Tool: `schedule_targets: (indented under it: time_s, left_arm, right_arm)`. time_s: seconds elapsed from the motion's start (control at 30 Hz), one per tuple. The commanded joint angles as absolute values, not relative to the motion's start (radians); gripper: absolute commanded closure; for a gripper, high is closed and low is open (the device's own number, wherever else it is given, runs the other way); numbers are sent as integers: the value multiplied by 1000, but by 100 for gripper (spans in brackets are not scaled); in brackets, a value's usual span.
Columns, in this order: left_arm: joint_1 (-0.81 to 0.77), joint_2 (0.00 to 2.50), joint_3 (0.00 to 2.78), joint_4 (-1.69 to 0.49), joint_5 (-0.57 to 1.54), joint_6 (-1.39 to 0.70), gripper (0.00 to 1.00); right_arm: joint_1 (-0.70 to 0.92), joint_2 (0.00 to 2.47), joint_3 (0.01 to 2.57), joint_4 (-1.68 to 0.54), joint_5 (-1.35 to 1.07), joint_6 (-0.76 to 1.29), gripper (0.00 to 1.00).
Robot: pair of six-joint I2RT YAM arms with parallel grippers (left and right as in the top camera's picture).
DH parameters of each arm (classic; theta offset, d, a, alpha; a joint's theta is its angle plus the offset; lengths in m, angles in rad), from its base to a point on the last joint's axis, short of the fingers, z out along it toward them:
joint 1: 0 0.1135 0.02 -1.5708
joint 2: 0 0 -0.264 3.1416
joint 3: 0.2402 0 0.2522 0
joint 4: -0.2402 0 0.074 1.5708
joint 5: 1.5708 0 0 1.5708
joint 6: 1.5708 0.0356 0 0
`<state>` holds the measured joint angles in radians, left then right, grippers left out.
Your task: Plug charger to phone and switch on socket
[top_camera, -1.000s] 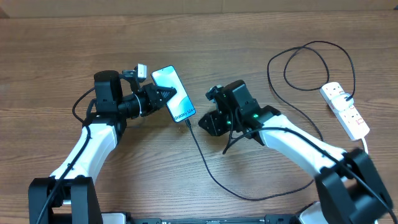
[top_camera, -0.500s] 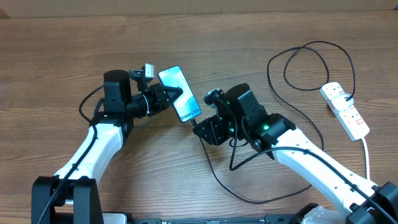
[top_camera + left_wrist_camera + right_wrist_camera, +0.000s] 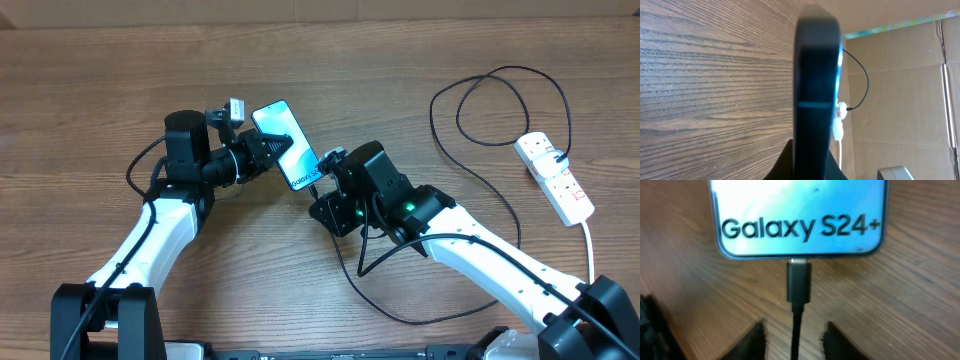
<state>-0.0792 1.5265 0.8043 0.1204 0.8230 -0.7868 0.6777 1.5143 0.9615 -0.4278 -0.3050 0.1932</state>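
Observation:
The phone [image 3: 288, 146] is held in the air, and my left gripper [image 3: 266, 152] is shut on its side. In the left wrist view the phone [image 3: 816, 75] shows edge-on between the fingers. The charger [image 3: 335, 262] has its connector tip [image 3: 799, 282] seated in the phone's bottom edge [image 3: 800, 225], below the "Galaxy S24+" text. My right gripper [image 3: 797, 340] is open just behind the connector, with the cable running between its fingers untouched; in the overhead view it [image 3: 322, 192] sits at the phone's lower end. The socket [image 3: 556, 178] lies at the far right with the black plug in it.
The charger cable loops across the table in front of the right arm and makes a large coil [image 3: 495, 105] at the back right. The socket's thick white cord [image 3: 587, 238] runs toward the front right. Cardboard walls [image 3: 900, 100] stand behind the table.
The right gripper has shifted slightly left and closer to the phone's lower end. The left gripper has moved the phone a little to the right.

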Motion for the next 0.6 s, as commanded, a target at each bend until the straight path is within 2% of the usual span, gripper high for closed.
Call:
schedule_targets:
  time_s: [0.0,0.17,0.57]
  left_arm:
    - [-84,1518,814,132,858,-801,96]
    - [-85,1518,814,133,878,-801,96]
    - [-86,1518,814,132,918,-792,96]
  right_arm:
    - [682,1515,974,-417,-266,195,77]
    - [683,1515,974,-402,-266,194,81]
    - [682,1515,974,-372,-266,194,83]
